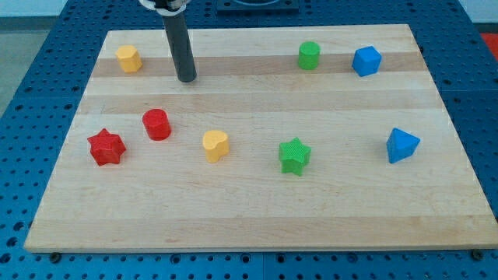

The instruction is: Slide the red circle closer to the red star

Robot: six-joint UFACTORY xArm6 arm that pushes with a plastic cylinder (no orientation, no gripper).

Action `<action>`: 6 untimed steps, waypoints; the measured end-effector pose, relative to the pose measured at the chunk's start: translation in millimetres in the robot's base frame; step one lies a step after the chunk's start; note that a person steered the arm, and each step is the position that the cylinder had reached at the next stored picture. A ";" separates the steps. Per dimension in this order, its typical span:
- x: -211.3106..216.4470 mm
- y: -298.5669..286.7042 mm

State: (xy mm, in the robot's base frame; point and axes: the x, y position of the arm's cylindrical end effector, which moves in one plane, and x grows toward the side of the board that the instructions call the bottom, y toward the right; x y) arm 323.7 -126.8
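The red circle (157,124) stands on the wooden board at the view's left. The red star (106,147) lies just below and to the left of it, a small gap between them. My tip (187,79) rests on the board above and slightly right of the red circle, well apart from it. It touches no block.
A yellow hexagon (128,58) sits at the top left, left of my tip. A yellow heart (215,145) lies right of the red circle. A green star (294,155), a green cylinder (309,55), a blue cube (366,61) and a blue triangle (401,145) are further right.
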 end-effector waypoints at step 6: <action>194.7 -9.3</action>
